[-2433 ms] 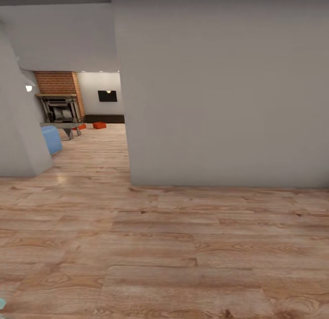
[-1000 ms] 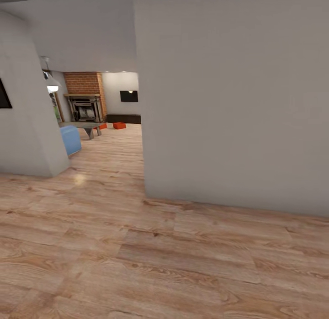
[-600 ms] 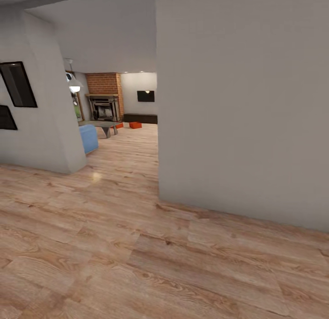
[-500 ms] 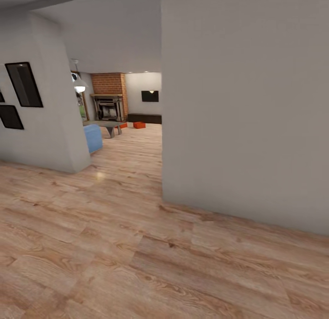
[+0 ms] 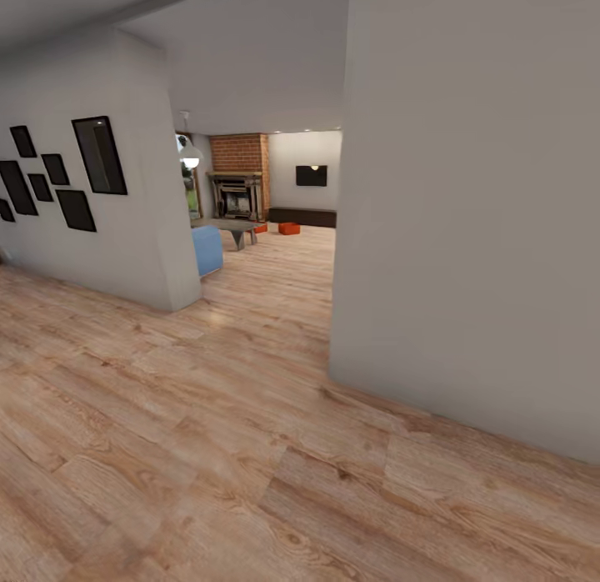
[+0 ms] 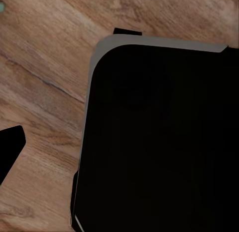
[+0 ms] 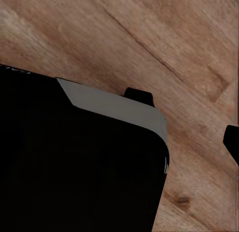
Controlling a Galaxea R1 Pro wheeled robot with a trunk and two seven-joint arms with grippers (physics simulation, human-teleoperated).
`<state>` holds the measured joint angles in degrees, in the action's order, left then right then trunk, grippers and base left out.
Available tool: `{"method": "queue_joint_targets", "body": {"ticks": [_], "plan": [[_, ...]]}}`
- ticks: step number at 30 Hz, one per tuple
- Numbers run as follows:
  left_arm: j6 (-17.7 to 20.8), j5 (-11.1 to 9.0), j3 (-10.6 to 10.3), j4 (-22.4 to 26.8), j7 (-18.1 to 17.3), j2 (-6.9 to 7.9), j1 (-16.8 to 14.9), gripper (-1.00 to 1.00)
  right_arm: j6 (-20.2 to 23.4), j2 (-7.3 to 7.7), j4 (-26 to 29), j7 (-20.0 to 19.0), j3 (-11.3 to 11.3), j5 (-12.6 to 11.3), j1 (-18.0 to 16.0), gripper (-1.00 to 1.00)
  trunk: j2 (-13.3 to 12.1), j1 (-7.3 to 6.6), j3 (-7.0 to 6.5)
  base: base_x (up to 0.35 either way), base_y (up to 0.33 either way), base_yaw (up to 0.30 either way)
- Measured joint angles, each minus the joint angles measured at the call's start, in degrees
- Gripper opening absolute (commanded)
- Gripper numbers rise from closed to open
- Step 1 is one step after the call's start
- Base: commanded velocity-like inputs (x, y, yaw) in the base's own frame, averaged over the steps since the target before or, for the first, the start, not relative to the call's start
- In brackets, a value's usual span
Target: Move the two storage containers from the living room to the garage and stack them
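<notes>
Head view, two storage containers (image 5: 288, 228) far down the living room (image 5: 275, 232), wrist views over wood floor (image 6: 45, 92), hands' grip state unreadable.

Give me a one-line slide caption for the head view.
Hallway view into the living room: two storage containers on the wood-plank floor near the brick fireplace and blue sofa.

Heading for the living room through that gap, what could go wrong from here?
1. The grey wall corner juts out close on the right; cutting the turn tightly may clip the base against it.
2. The two storage containers sit far off on the wood floor, one partly hidden behind the low table, which may hamper reach.
3. The blue sofa narrows the passage on the left.
</notes>
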<state>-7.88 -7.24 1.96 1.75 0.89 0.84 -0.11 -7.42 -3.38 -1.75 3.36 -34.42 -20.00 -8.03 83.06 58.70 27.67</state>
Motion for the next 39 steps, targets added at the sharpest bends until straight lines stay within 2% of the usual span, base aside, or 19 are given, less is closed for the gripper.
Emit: {"method": "queue_joint_targets", "body": {"ticks": [10, 39], "plan": [[0.0, 0.0, 0.0, 0.0, 0.0, -0.04, 0.0, 1.00, 0.0, 0.00, 0.0, 0.1, 0.0, 0.0, 0.0, 1.00, 0.0, 0.00, 0.00, 0.321, 0.000, 0.247], [0.0, 0.0, 0.0, 0.0, 0.0, 0.00, 0.0, 1.00, -0.1, 0.09, 0.0, 0.0, 0.0, 0.0, 0.0, 1.00, 0.0, 0.00, 0.00, 0.321, 0.000, 0.006]]}}
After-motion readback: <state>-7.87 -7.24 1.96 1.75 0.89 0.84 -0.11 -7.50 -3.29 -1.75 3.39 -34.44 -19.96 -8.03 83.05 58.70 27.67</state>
